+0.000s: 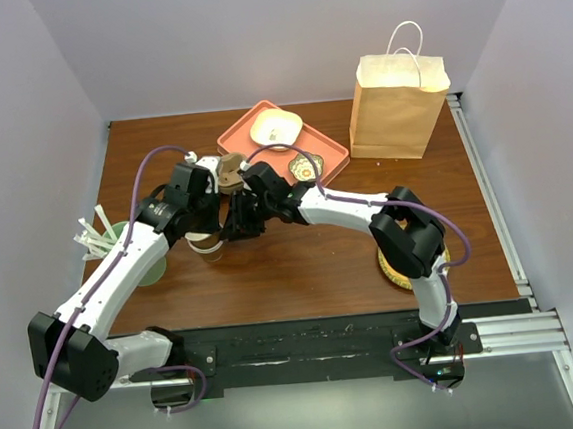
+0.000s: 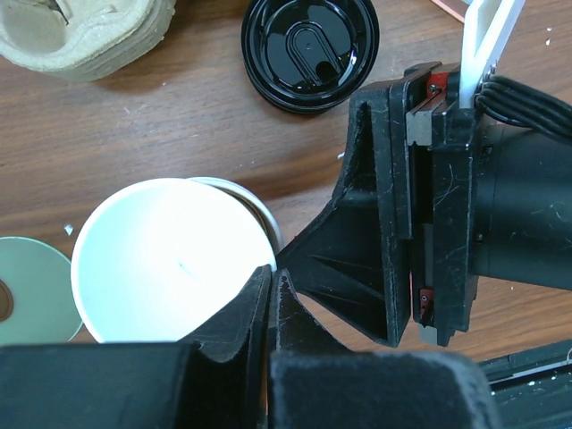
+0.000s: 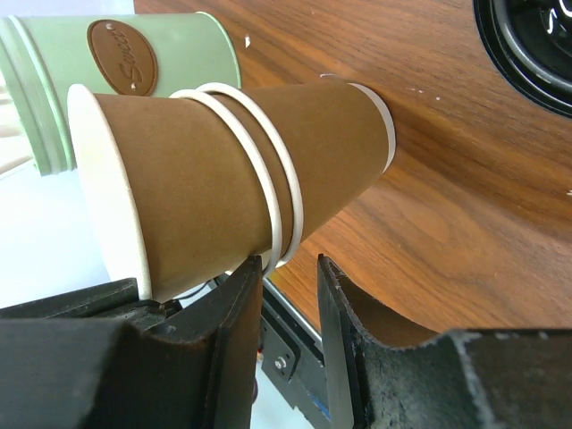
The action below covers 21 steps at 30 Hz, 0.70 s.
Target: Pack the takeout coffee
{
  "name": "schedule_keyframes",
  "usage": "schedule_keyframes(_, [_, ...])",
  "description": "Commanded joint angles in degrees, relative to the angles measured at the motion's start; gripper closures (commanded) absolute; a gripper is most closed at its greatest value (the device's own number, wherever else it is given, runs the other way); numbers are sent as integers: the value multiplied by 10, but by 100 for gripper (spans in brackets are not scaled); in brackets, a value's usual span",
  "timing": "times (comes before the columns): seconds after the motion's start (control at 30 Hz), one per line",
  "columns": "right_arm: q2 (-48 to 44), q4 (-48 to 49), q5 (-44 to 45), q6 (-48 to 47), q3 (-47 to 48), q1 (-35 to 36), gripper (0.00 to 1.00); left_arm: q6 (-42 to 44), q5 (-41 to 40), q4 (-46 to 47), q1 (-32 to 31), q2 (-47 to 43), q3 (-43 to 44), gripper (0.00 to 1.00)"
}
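The takeout coffee is out of view: no lidded cup shows in any frame. A stack of nested lidless brown cups (image 3: pixel 206 170) stands on the table, its cream-white inside (image 2: pixel 170 259) facing up. My left gripper (image 2: pixel 271 273) is shut on the top cup's rim, at the middle left of the table (image 1: pixel 206 232). My right gripper (image 3: pixel 290 264) (image 1: pixel 237 222) is partly shut, its tips at the side of the stack by the lower cups' white rims, just right of the left gripper. A loose black lid (image 2: pixel 308 49) lies on the wood beyond the cups. The brown paper bag (image 1: pixel 397 104) stands upright at the back right.
An orange tray (image 1: pixel 327 156) with a cream plate (image 1: pixel 276 127) sits at the back centre. Pulp cup carriers (image 2: pixel 89 36) lie near the lid. A green canister (image 3: pixel 116 80) stands left of the cups, beside white sticks (image 1: pixel 92 231). A yellow round stack (image 1: pixel 397 270) lies under the right arm.
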Motion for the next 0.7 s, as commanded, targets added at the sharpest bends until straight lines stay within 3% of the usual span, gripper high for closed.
schedule_keyframes(0.0, [8, -28, 13, -18, 24, 5, 66, -4, -13, 18, -1, -9, 23, 100])
schedule_keyframes(0.33, [27, -42, -11, -27, 123, -8, 64, 24, -104, -9, -1, -17, 46, 100])
schedule_keyframes(0.67, [-34, -82, -17, -42, 110, -30, 64, 19, -149, -39, -1, -21, 98, 100])
